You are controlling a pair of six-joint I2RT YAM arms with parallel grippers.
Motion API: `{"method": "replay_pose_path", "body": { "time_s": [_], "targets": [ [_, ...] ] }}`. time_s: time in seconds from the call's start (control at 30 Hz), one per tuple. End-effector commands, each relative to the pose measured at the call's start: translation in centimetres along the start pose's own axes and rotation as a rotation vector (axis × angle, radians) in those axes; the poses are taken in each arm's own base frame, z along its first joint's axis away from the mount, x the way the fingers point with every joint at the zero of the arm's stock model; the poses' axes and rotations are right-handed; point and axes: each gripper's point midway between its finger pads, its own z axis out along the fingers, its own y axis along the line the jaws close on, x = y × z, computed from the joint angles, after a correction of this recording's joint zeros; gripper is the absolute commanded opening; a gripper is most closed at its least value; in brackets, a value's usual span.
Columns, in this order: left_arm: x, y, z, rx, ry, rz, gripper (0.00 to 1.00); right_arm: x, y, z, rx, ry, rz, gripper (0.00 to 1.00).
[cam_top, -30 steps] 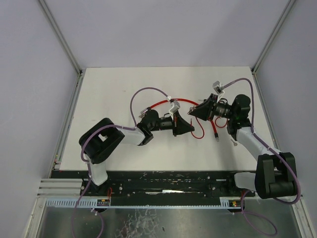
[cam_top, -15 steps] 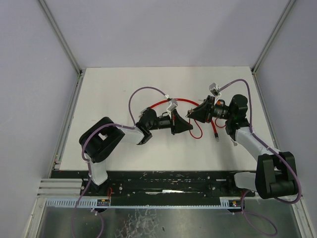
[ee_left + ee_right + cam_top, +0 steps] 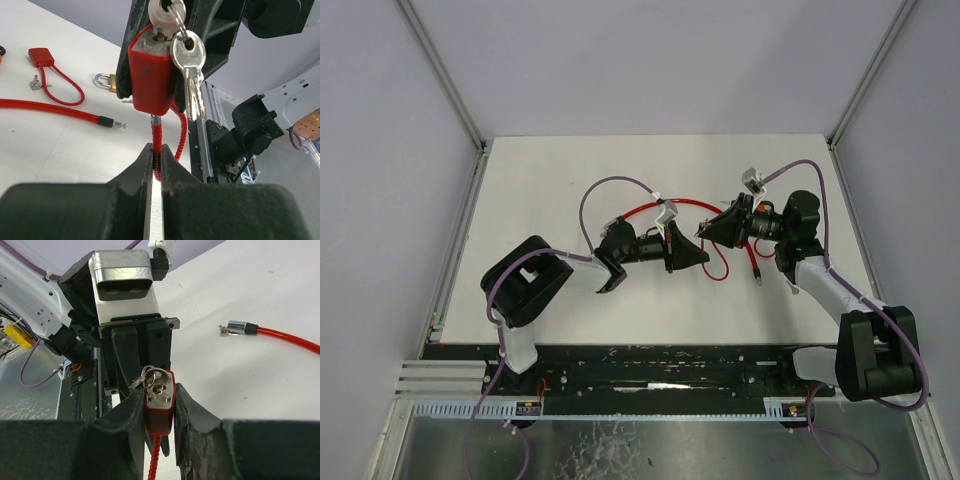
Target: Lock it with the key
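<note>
The red cable lock [image 3: 160, 410] is held up off the table [image 3: 50, 145] between the arms, clamped across its body by the right gripper [image 3: 159, 392]. The key [image 3: 162, 10] is already seated in it. The cable [image 3: 157, 132] just underneath is pinched tight by the left gripper [image 3: 156, 150]. The turn itself probably hasn't been done yet.

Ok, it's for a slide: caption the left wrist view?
Left gripper pinches the red cable just below a red padlock clamped in the right gripper, keys dangling from it.

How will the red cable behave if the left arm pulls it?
Probably floppy: the cable lies in loose curves. Its ribbed sheath should resist slipping in the shut left gripper. Its hanging loop would likely sway.
</note>
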Motion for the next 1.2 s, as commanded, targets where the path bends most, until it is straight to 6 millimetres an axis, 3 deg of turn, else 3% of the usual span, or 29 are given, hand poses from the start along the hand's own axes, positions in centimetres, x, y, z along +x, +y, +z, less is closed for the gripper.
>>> {"method": "replay_pose_path", "body": {
  "time_s": [0.0, 0.4, 0.87, 1.17],
  "targets": [
    [-2.6, -1.7, 0.1, 0.077, -0.090, 0.088, 0.00, -0.3, 0.2, 0.4, -0.003, -0.006, -0.043, 0.00],
    [-2.4, -2.0, 0.2, 0.099, -0.086, 0.089, 0.00, -0.4, 0.0, 0.5, 0.006, -0.009, -0.026, 0.00],
    [-2.5, -0.2, 0.3, 0.024, -0.089, 0.056, 0.00, -0.5, 0.5, 0.5, -0.020, -0.006, -0.021, 0.00],
    [-2.7, -0.8, 0.1, 0.048, -0.098, 0.073, 0.00, -0.1, 0.3, 0.6, -0.016, 0.000, -0.010, 0.00]
  ]
}}
